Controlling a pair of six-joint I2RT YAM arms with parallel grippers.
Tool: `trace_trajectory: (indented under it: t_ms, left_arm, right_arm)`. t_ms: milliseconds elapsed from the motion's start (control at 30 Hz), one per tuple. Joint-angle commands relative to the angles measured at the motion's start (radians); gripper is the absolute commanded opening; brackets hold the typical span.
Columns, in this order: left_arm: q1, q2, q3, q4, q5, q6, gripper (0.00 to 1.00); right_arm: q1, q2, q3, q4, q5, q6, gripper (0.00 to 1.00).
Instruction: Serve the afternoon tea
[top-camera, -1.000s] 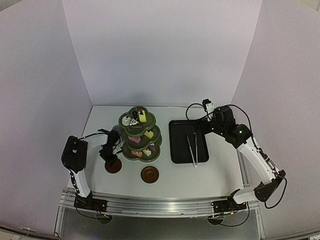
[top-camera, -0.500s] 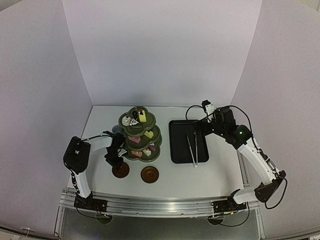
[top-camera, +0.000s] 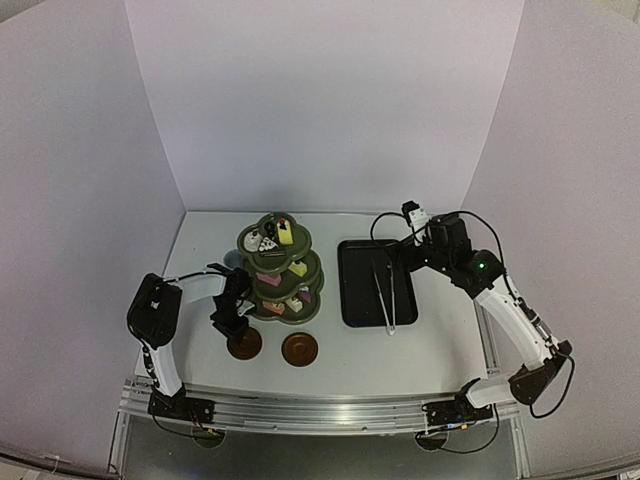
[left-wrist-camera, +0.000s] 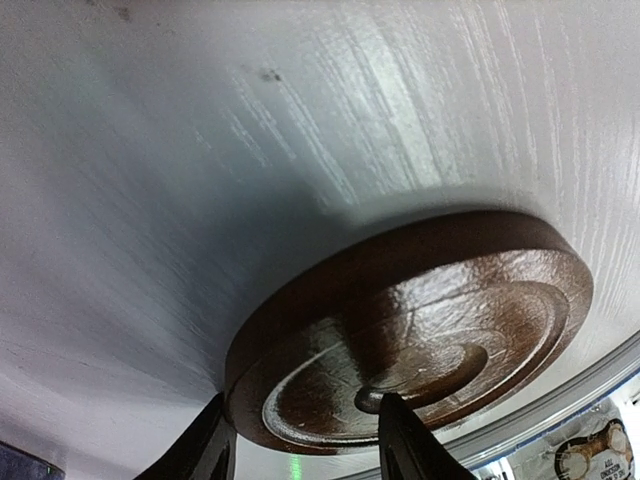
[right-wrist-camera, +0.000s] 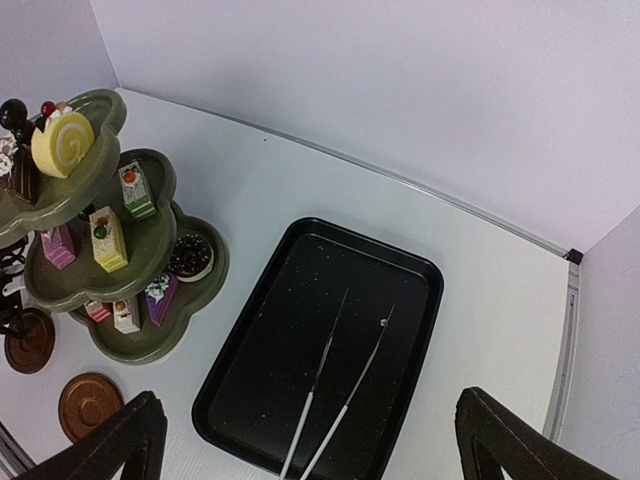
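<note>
- Notes left gripper (left-wrist-camera: 303, 425) parted, astride rim of left coaster (left-wrist-camera: 430, 320) on table (top-camera: 440, 350).
- Finds right gripper (right-wrist-camera: 310, 400) wide, empty, above black tray (right-wrist-camera: 260, 340) with tongs (right-wrist-camera: 335, 385).
- Records cakes (right-wrist-camera: 62, 145) on stand (right-wrist-camera: 140, 347), behind right coaster (top-camera: 299, 348).

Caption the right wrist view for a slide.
Open right fingers above tongs lying in a black tray, beside a green three-tier cake stand.

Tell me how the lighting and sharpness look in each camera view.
Left wrist: extreme close-up, glossy highlights on the coaster, streaky glare on the table. Right wrist: even light, the stand and tray sharp. Top external: soft light, no glare.
</note>
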Motion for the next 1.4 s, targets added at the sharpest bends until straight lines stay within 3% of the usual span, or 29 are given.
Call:
trace_trajectory:
  t_ms: [0,333,567,700,867,1000,1200,1300,1367]
  left_arm:
    - [-0.004,-0.049,-0.019,0.009,0.035,-0.004,0.49]
    - [0.021,-0.135,0.032,0.041,0.015,-0.006,0.72]
    - [0.113,-0.212,0.060,-0.021,0.037,0.060,0.74]
    - [0.198,-0.291,0.116,-0.140,0.071,0.274,0.74]
    - [0.405,-0.302,0.356,-0.435,0.092,0.659,0.75]
    - [0.530,-0.226,0.510,-0.571,-0.131,0.841,0.75]
    - [0.574,-0.136,0.651,-0.594,-0.381,1.048,0.74]
    - [0.605,-0.141,0.605,-0.558,-0.433,1.184,0.74]
    - [0.616,-0.183,0.497,-0.504,-0.440,1.271,0.74]
  right_arm:
    - [-0.002,0.001,0.012,0.006,0.006,-0.005,0.98]
    - [-0.002,0.007,0.016,0.005,-0.012,0.010,0.98]
    - [-0.002,0.000,0.016,0.005,-0.020,0.045,0.98]
    - [-0.003,-0.012,0.012,0.005,-0.035,0.049,0.98]
    - [-0.001,-0.018,0.016,0.003,-0.075,0.044,0.98]
    - [-0.002,-0.032,-0.015,0.006,-0.082,0.040,0.98]
    - [-0.001,-0.023,-0.012,0.003,-0.136,0.044,0.98]
    - [-0.002,-0.019,-0.003,0.002,-0.138,0.048,0.98]
    - [-0.001,-0.015,0.007,0.001,-0.140,0.056,0.98]
